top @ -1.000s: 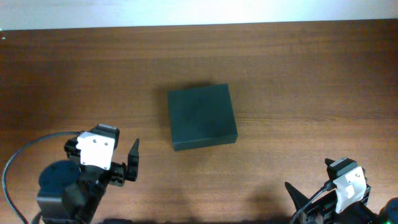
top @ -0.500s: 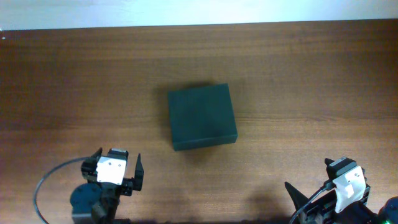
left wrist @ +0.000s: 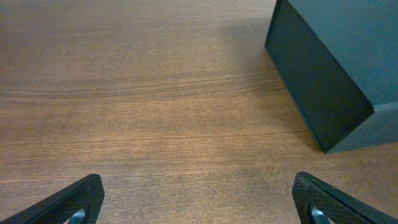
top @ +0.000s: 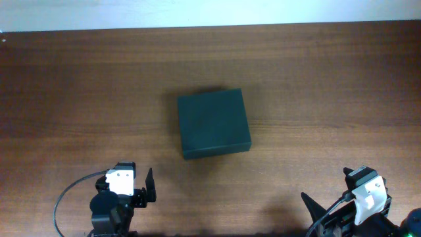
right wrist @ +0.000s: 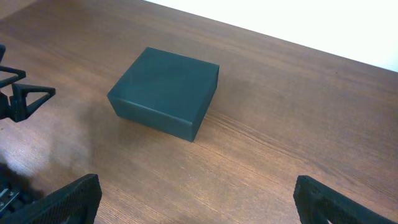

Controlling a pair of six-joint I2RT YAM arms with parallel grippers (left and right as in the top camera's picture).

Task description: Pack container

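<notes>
The closed box [top: 214, 124] sat in the middle of the bench [top: 329, 85]. Left fingers [left wrist: 74, 200] and right fingers [right wrist: 71, 199] stood wide open, empty, well apart from it. Opening it probably meant steadying one side while lifting the lid [right wrist: 168, 74].

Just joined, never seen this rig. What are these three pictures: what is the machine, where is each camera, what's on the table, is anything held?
It is a two-armed robot at a wooden table. One picture looks straight down from a fixed camera above, and both arms show at its bottom edge. The other two come from a camera on each wrist, so the dark wedges in their lower corners are that arm's own fingers. The left gripper and the right gripper are both open and hold nothing. The only thing on the table is the container, a dark green box that looks closed, lying apart from both arms.
</notes>
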